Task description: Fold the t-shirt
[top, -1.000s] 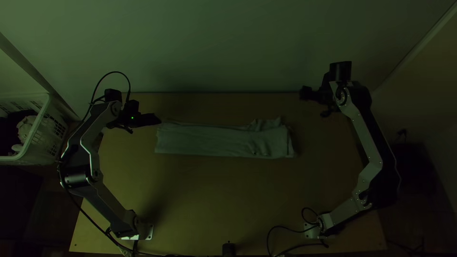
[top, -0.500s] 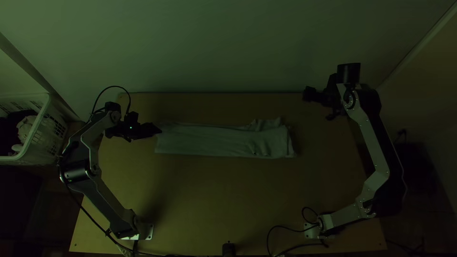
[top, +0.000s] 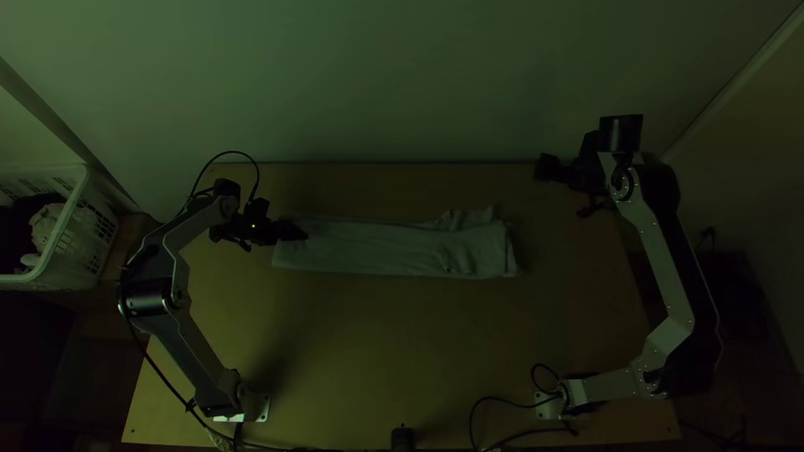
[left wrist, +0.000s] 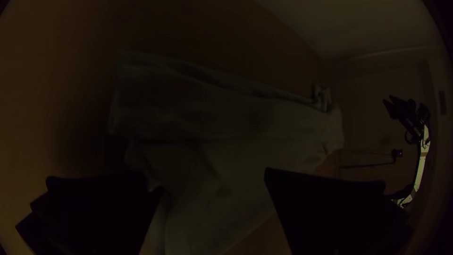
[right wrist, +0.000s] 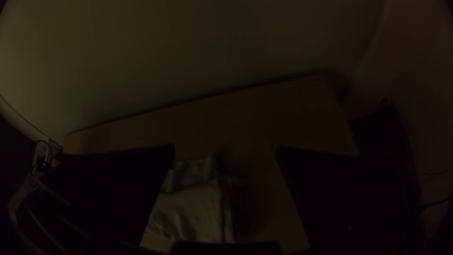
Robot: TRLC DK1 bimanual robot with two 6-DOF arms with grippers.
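The left tool (top: 301,232), fingers apart, is over one end of the folded shirt (top: 377,247) on the surface (top: 385,351); the right tool (top: 543,167), also spread, is beyond the other.

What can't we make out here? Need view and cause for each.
- T-shirt layer count, top view: the uppermost layer hides those beneath.
- Collar or sleeve at its rumpled end, top view: too dim and small.
- Contact between left gripper and shirt, top view: the jaws overlap the cloth and hide any gap.
- Basket's far side: cut off by the top view's left edge.
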